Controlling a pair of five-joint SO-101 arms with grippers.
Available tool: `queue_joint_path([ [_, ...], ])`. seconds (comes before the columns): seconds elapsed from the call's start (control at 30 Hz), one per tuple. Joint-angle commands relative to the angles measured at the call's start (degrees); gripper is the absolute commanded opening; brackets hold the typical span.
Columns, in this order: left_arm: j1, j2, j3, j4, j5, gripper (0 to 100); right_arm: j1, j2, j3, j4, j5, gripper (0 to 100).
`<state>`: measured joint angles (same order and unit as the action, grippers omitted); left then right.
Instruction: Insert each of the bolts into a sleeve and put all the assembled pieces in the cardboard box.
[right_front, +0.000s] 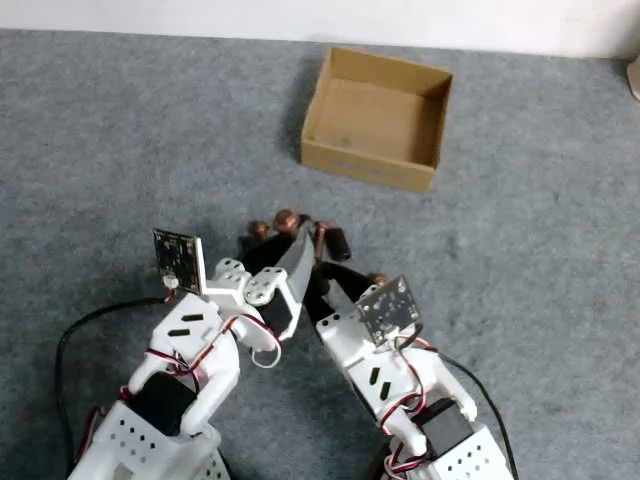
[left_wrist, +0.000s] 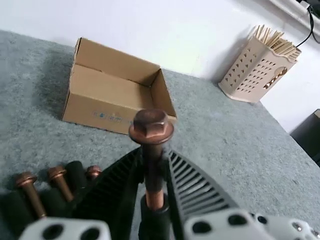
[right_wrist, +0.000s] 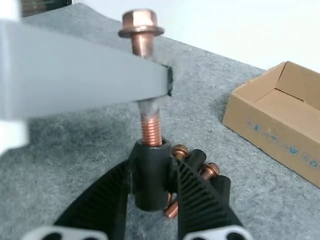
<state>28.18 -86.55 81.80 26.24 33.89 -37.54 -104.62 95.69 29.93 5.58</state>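
The left gripper (left_wrist: 152, 165) clamps one bolt (left_wrist: 151, 125), the right gripper (right_wrist: 152, 160) one sleeve (right_wrist: 149, 185); loose bolts (left_wrist: 59, 180) and sleeves lie before one cardboard box (left_wrist: 107, 112).

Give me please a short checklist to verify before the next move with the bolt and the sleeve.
1. Left gripper shut on the bolt: ok.
2. Right gripper shut on the sleeve: ok.
3. Bolt tip inside the sleeve's mouth, both upright: ok.
4. Bolt pushed fully in: not ok, bare thread shows above the sleeve.
5. Cardboard box open, nothing inside: ok.
6. Other pieces on the table near the sleeve, out of the way: cannot tell.
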Motion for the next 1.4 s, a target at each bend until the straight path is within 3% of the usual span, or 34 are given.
queue_joint_path([
  [0.0,1.63,0.04,-2.24,3.96,-0.62,0,1.71,-0.66,1.71,-1.89,0.53,0.5],
  [0.4,2.07,0.66,-2.77,5.8,-3.69,0,1.8,-0.66,1.89,-1.89,0.53,0.5],
  [0.93,7.25,0.66,-4.26,15.21,-5.27,0,1.8,-0.66,1.71,-1.8,0.53,0.5],
  [1.2,3.21,1.1,-3.56,13.19,-5.45,0,1.45,-0.66,1.71,-1.8,0.53,0.5],
  [1.37,2.51,12.53,-4.97,8.53,-5.71,0,1.45,-0.66,1.45,1.54,0.53,0.5],
])
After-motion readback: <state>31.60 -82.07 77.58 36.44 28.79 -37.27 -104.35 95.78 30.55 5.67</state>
